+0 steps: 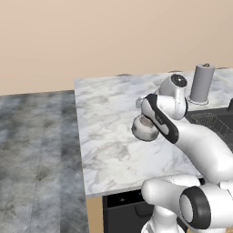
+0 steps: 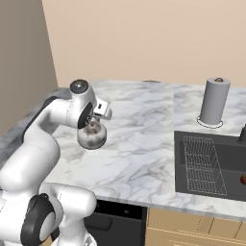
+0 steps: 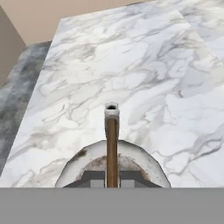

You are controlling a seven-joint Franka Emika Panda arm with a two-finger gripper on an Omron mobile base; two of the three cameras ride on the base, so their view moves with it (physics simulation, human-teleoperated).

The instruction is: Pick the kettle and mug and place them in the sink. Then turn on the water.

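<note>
The silvery-grey kettle (image 1: 145, 129) (image 2: 92, 136) hangs under my hand over the left part of the marble counter; whether its base touches the counter I cannot tell. My gripper (image 1: 146, 119) (image 2: 92, 126) (image 3: 112, 177) is shut on the kettle's thin arched handle (image 3: 112, 135), which runs up the middle of the hand view above the round body (image 3: 144, 164). The dark grey sink (image 2: 180, 158) (image 1: 193, 116) lies to the right, with a wire rack (image 2: 204, 166) inside. The green mug is out of view. No water runs.
A tall grey paper-towel roll (image 1: 201, 84) (image 2: 214, 102) stands behind the sink. A dark faucet part (image 2: 242, 135) shows at the right edge. A small brown round thing (image 2: 244, 180) lies in the basin. The counter's left edge (image 1: 81, 136) drops to grey floor.
</note>
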